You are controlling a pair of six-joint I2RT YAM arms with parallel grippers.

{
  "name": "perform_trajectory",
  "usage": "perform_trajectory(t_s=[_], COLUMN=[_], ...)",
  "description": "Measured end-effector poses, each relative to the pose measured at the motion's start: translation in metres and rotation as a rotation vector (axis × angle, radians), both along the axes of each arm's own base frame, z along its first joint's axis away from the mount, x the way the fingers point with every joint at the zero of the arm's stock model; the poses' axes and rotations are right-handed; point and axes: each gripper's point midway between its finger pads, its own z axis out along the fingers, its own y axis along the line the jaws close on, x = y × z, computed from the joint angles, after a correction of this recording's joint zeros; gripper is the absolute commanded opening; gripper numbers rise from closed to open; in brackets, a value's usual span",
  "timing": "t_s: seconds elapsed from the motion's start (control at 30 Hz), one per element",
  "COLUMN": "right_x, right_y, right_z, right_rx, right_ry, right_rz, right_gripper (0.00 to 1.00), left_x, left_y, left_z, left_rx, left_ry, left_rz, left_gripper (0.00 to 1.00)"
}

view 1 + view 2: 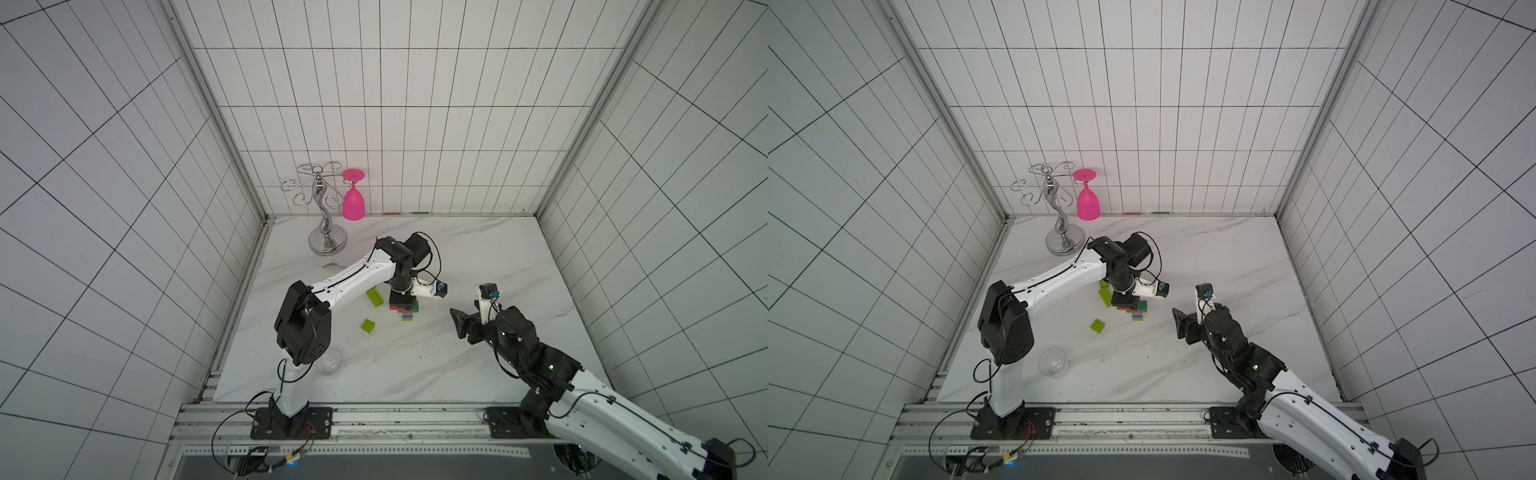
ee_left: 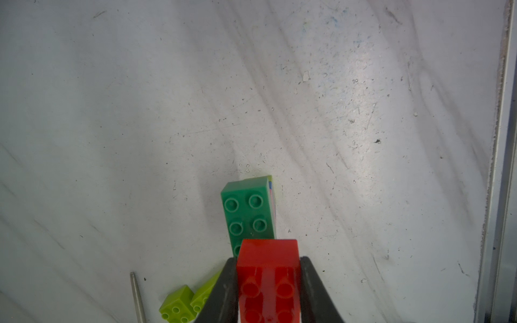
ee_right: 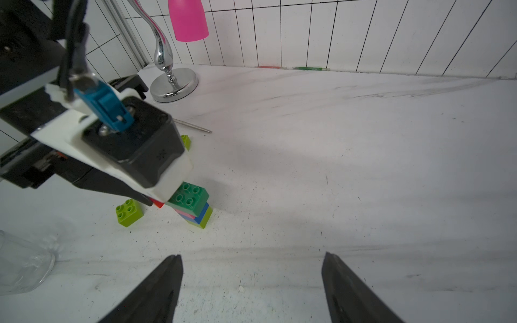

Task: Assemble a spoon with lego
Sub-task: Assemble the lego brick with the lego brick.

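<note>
Grips the red brick (image 2: 267, 279) with the left gripper (image 2: 268, 263), jaws pressed on its two long sides, likely so that the brick cannot twist while going onto the spoon (image 3: 195, 212). Cannot tell if it is already seated. Stands the spoon upright on the table (image 1: 415, 365): lime at the bottom, then blue, pink, and the dark-green brick (image 2: 247, 212) on top, touching the red one.

In both top views, places the spoon directly under the left gripper, stem showing toward 5 o'clock. Leaves the lime cube (image 1: 368, 326) at 8 o'clock and the long lime brick (image 1: 374, 297) at 9 o'clock, apart, probably for later.

Holds the right gripper (image 3: 251, 254) spread wide and empty, well apart, with the spoon at 9 o'clock of it.
</note>
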Motion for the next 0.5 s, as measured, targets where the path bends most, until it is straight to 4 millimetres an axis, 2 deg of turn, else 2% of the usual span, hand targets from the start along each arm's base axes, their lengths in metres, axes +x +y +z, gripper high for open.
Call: perform_trajectory(t_s=[0.13,0.5], right_x=[0.0005,-0.0003], right_y=[0.0010,0.0041], right_z=[-0.0003,-0.0009], right_rx=[0.010,0.023], right_ry=[0.001,0.002], right_rz=[0.002,0.019], right_gripper=[0.82,0.82], left_x=[0.0010,0.0092], left_y=[0.0002,-0.0018], left_z=[-0.0061,-0.0070], left_rx=[0.013,0.012], left_ry=[0.006,-0.026], left_rz=[0.002,0.021], left_gripper=[0.01,0.01])
